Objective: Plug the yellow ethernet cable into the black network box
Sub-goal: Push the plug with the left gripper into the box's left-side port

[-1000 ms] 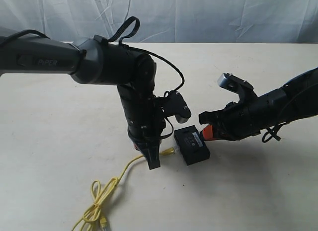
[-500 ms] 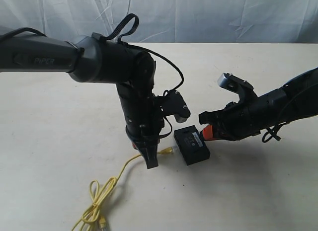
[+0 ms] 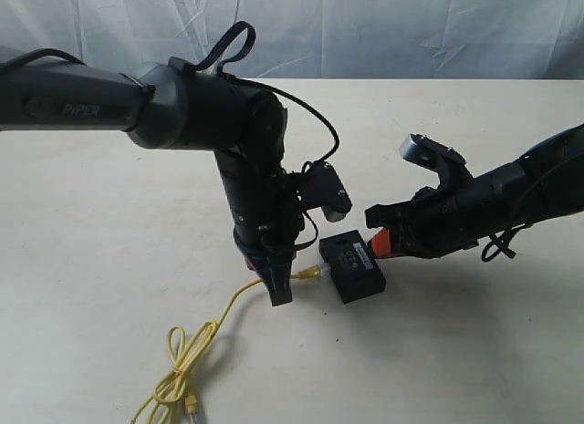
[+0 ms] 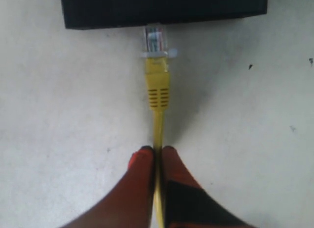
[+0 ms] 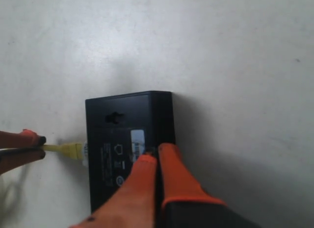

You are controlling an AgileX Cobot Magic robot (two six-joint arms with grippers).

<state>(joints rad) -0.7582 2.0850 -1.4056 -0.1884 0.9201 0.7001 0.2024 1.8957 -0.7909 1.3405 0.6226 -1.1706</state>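
The black network box [image 3: 351, 266] lies flat on the table, its white label facing up. My left gripper [image 3: 281, 292] is shut on the yellow ethernet cable [image 3: 219, 319] a short way behind its plug. In the left wrist view the fingertips [image 4: 145, 157] pinch the cord [image 4: 158, 90], and the clear plug [image 4: 155, 39] has its tip at the box's side [image 4: 164, 7]; I cannot tell whether it has entered a port. My right gripper [image 5: 157, 152] is shut, with its orange tips resting on the box's [image 5: 122, 154] far edge, opposite the plug [image 5: 73, 150].
The rest of the cable lies in a loose knotted bundle [image 3: 178, 378] near the table's front left, with its other plug at the end. A wrinkled white cloth [image 3: 365, 32] hangs behind the beige table [image 3: 474, 351].
My left gripper has risen slightly, with the plug still by the box's side. The right gripper and the box have stayed put.
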